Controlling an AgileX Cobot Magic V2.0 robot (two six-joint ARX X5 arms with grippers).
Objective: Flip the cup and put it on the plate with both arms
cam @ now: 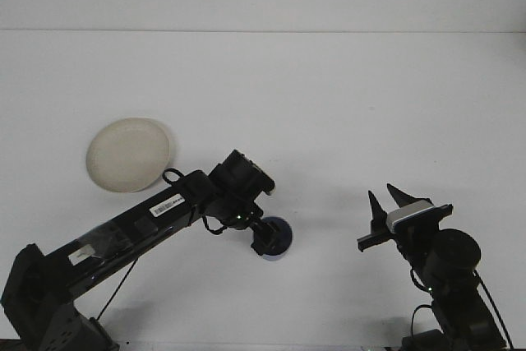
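Bright, flat, even overhead light; no glare, mild softness throughout.

Washes the white table [345,104] to a pale grey with almost no texture, brightest across the middle and dimming slightly toward the lower corners. Casts only faint, diffuse shadows: a soft smudge below the left arm [140,223] near the bottom edge, a thin darker rim under the plate [129,154] on its right side, a weak halo beside the cup [277,240]. Crushes the black arm housings into near-solid silhouettes, with detail lost except for small green indicator lights and a white label. Shows slight blur and compression noise on fine edges, notably around the right gripper [385,200]. Keeps straight lines straight at the far table edge.
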